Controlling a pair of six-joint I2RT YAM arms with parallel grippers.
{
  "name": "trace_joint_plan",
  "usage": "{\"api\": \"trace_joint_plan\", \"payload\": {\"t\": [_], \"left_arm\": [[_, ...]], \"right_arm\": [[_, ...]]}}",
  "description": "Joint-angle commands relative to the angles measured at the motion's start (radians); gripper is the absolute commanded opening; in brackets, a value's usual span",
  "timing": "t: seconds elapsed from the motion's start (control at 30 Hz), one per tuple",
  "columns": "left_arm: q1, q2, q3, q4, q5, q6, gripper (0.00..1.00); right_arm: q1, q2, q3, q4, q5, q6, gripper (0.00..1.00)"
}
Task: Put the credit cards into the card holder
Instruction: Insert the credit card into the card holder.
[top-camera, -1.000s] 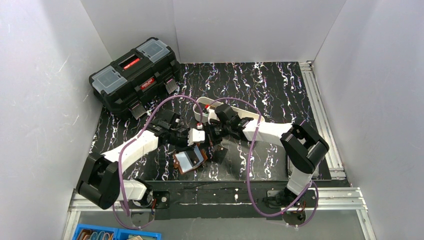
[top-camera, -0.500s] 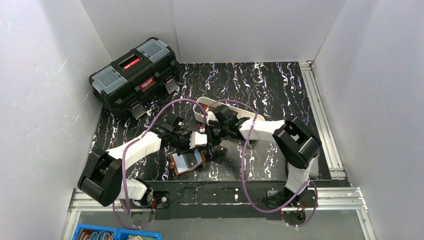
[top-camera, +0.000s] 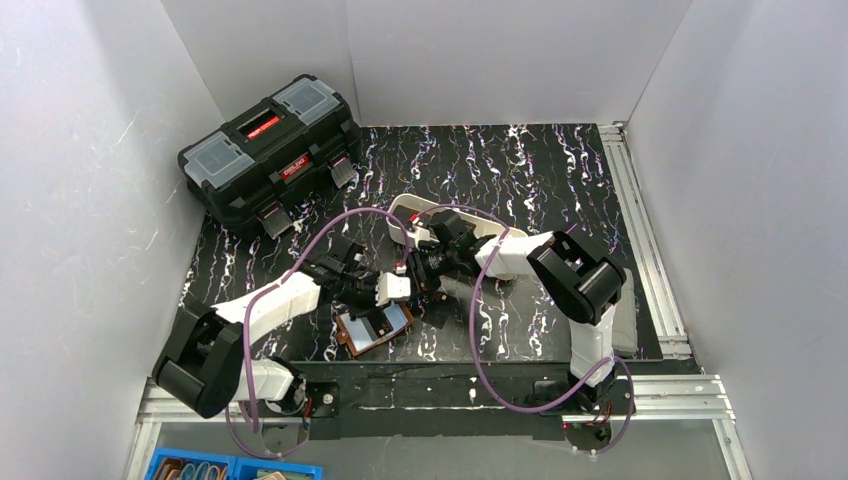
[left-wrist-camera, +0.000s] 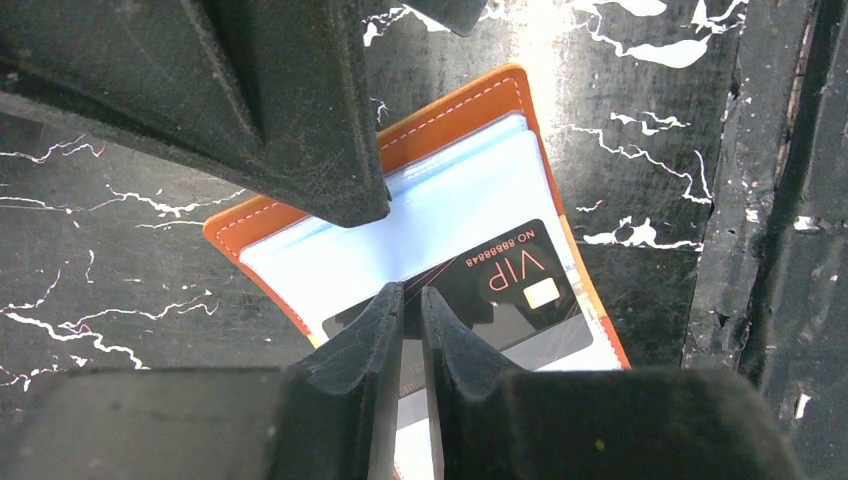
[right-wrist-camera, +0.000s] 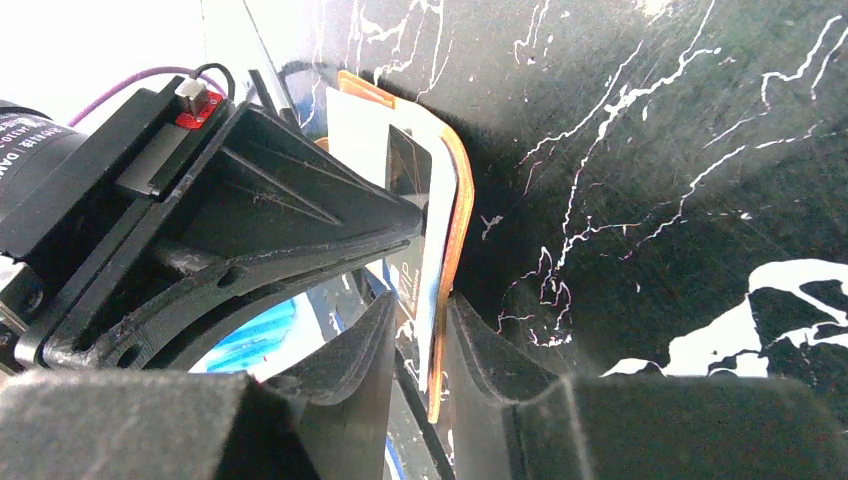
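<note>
Left gripper (left-wrist-camera: 405, 295), jaws nearly together, presses the credit card (left-wrist-camera: 510, 285) into the card holder (left-wrist-camera: 440, 200), apparently seating it. Right gripper (right-wrist-camera: 420, 312), at one o'clock, straddles its edge with jaws parted.

BODY | left arm (top-camera: 275, 298), right arm (top-camera: 505, 256): white shells, black joint housings | purple cables (top-camera: 478, 335) loop above the bases (top-camera: 300, 403) | left gripper (left-wrist-camera: 410, 292), right gripper (right-wrist-camera: 420, 302): matte black, scuffed fingers | left gripper body: small red board (right-wrist-camera: 198, 105), white plug, white lettering on its motor
</note>
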Motion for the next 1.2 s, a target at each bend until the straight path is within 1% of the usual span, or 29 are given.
{"api": "trace_joint_plan", "payload": {"t": [0.0, 0.23, 0.4, 0.43, 0.47, 0.5, 0.53, 0.6, 0.67, 0.73, 0.93, 1.0, 1.17], "left_arm": [[-0.006, -0.031, -0.036, 0.031, -0.015, -0.023, 0.12], [-0.004, -0.043, -0.072, 0.071, -0.020, -0.038, 0.12], [-0.004, -0.058, -0.074, 0.091, -0.038, -0.056, 0.12], [-0.004, -0.064, -0.069, 0.085, -0.039, -0.062, 0.12], [-0.004, -0.078, -0.064, 0.070, -0.043, -0.065, 0.11], [-0.003, -0.098, -0.056, 0.043, -0.052, -0.067, 0.11], [0.002, -0.121, -0.040, 0.010, -0.059, -0.067, 0.11], [0.005, -0.140, -0.002, -0.040, -0.044, -0.067, 0.11], [0.005, -0.123, 0.031, -0.055, -0.008, -0.070, 0.11], [0.005, -0.134, 0.098, -0.052, -0.008, -0.103, 0.12], [0.005, -0.192, 0.178, -0.052, 0.028, -0.170, 0.12], [0.005, -0.187, 0.182, -0.059, 0.041, -0.171, 0.12], [0.005, -0.166, 0.161, -0.070, 0.023, -0.146, 0.12]], "right_arm": [[0.013, 0.022, 0.044, 0.006, -0.033, 0.011, 0.32], [0.053, 0.042, 0.079, -0.024, -0.006, -0.011, 0.34], [0.112, 0.047, 0.155, -0.173, 0.099, -0.092, 0.31], [0.130, 0.050, 0.172, -0.228, 0.162, -0.105, 0.24], [0.132, 0.046, 0.168, -0.244, 0.185, -0.101, 0.12], [0.126, 0.012, 0.134, -0.237, 0.242, -0.087, 0.01], [0.101, -0.047, 0.081, -0.187, 0.265, -0.072, 0.01], [0.061, -0.134, 0.028, -0.127, 0.250, -0.058, 0.01], [0.058, -0.197, 0.018, -0.087, 0.208, -0.057, 0.01], [0.057, -0.239, 0.037, -0.085, 0.166, -0.062, 0.01], [0.057, -0.244, 0.066, -0.098, 0.131, -0.071, 0.01], [0.057, -0.249, 0.075, -0.093, 0.116, -0.063, 0.01], [0.054, -0.270, 0.078, -0.070, 0.093, -0.046, 0.01]]}}
